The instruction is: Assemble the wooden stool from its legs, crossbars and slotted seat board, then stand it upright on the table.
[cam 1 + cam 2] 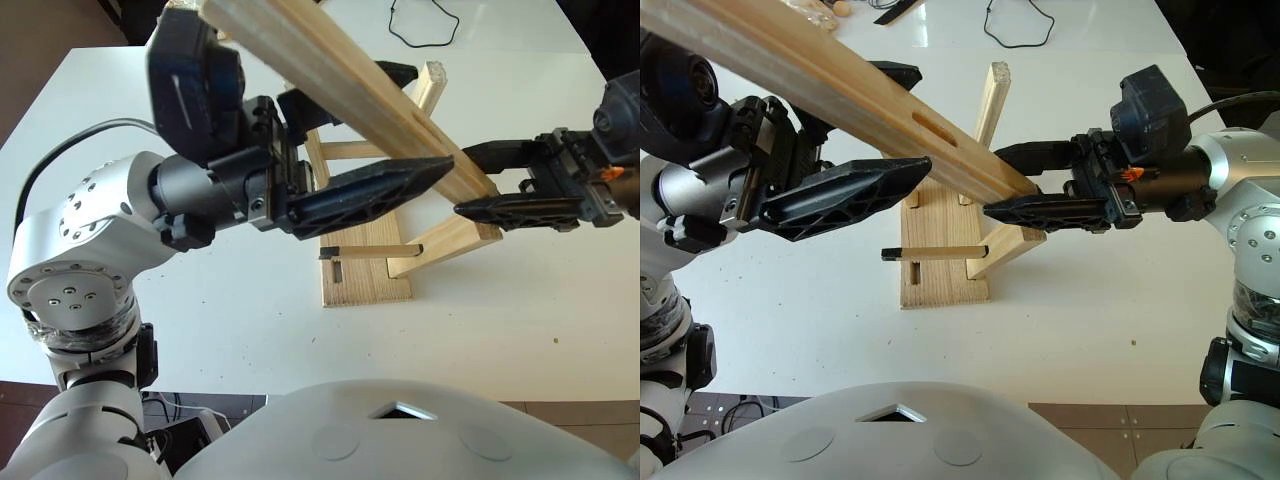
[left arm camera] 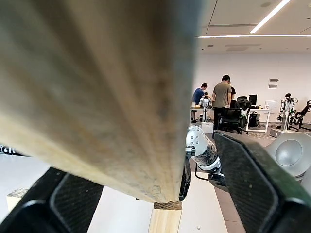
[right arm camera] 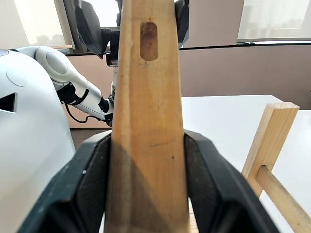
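- Right eye view: the white bench [image 1: 1120, 310] carries the flat, slotted wooden seat board [image 1: 940, 285], with short legs and a thin crossbar [image 1: 935, 251] plugged in.
- A long pale wooden leg [image 1: 840, 85] slants above it. It is probably stiff, light and smooth, best held near its ends, clear of the slot.
- The right gripper [image 1: 998, 182] has its fingers clamped on the leg's lower end.
- The left gripper [image 1: 918, 115] has its fingers spread around the leg, apparently not pinching it.

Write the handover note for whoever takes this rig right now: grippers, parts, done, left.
Right gripper: shut on the lower end of the slotted leg.
Left gripper: open around that leg, higher up.
Seat board lies flat on the table; three other legs and crossbars stand on it.
Done: that partial frame.
Left: fit the held leg, finish the stool, stand it upright.
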{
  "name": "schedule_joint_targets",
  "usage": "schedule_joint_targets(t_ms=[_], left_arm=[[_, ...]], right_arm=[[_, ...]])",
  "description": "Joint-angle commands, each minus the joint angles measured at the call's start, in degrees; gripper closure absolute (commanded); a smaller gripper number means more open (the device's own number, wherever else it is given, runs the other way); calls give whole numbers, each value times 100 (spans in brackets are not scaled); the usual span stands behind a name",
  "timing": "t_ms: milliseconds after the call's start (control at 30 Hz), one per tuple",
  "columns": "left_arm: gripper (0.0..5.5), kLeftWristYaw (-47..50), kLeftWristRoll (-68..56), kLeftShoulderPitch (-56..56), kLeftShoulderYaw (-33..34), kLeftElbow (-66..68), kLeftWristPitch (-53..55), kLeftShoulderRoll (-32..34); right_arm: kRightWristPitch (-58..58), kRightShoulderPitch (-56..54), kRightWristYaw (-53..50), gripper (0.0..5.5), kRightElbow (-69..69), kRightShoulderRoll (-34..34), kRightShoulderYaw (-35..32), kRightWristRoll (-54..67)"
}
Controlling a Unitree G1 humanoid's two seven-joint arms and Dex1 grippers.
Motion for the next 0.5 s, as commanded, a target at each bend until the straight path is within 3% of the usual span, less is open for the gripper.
schedule_joint_targets(t_ms=[33, 300, 500], left_arm=[[180, -126, 139, -80, -136, 22, -25, 110], [345, -699, 385, 277, -175, -81, -105, 255], [346, -934, 634, 441, -249, -64, -207, 344]], right_arm=[[-53, -88, 98, 343, -34, -44, 110, -176], [-271, -99, 258, 343, -4, -54, 231, -531], [-368, -145, 338, 343, 28, -64, 285, -664]])
